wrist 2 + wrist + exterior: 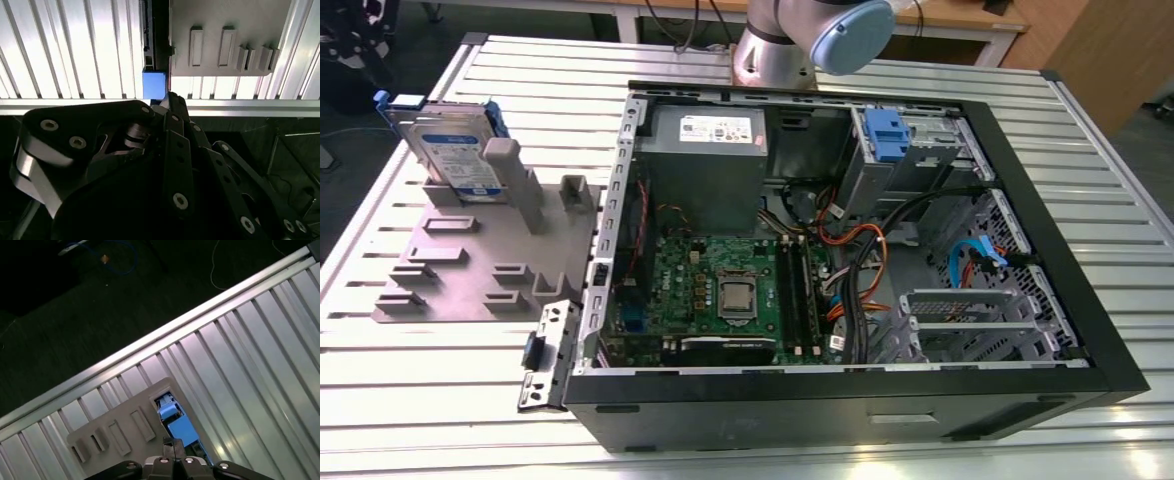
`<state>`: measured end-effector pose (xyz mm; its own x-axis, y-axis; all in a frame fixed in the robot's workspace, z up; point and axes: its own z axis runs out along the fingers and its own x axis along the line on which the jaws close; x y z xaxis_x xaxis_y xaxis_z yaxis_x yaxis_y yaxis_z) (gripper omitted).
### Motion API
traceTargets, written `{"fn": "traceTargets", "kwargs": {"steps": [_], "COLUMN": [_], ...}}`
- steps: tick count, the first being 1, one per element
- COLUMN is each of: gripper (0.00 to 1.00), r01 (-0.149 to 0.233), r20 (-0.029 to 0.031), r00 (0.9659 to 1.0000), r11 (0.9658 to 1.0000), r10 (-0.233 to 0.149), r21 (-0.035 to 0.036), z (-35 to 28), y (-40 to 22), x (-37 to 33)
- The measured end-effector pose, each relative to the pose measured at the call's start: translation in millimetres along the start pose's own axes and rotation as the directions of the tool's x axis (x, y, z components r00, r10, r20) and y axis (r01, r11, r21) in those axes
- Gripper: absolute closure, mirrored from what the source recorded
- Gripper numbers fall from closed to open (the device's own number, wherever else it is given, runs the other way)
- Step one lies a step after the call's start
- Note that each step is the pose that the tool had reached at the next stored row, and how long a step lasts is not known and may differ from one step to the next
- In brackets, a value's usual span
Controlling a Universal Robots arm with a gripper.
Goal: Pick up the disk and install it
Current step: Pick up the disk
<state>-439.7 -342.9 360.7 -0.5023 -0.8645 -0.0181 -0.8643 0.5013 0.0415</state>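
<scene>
Standing on edge in a slot at the far end of the grey holder (454,262), the disk (454,150) shows its white-and-blue label and blue carrier frame at the exterior view's left. It is well apart from the open computer case (854,400), and both rest on the ribbed metal table (400,390). The arm (801,40) is cut off at the upper edge there. In both wrist views the gripper (170,97) hangs above the holder's slotted plate, near a blue part (179,426) seen end-on and hard to name with certainty. The gripper is largely cropped, but it is pressed together.
</scene>
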Motion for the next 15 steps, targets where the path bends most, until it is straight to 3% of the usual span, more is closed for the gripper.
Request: {"fn": "traceTargets", "kwargs": {"steps": [5, 10, 12, 15], "gripper": [0.89, 0.89, 0.89, 0.89], "r01": [0.062, 0.146, 0.158, 0.158], "r20": [-0.0024, -0.0056, -0.0057, -0.0057], "r00": [0.9981, 0.9893, 0.9875, 0.9875], "r11": [0.9981, 0.9893, 0.9875, 0.9875], "r10": [-0.062, -0.146, -0.158, -0.158], "r21": [-0.0011, -0.0027, -0.0021, -0.0019], "z": [1.1, 3.0, 3.6, 5.2], "y": [-0.1, -0.1, -0.1, 0.8], "x": [0.1, 0.1, 0.0, -1.6]}}
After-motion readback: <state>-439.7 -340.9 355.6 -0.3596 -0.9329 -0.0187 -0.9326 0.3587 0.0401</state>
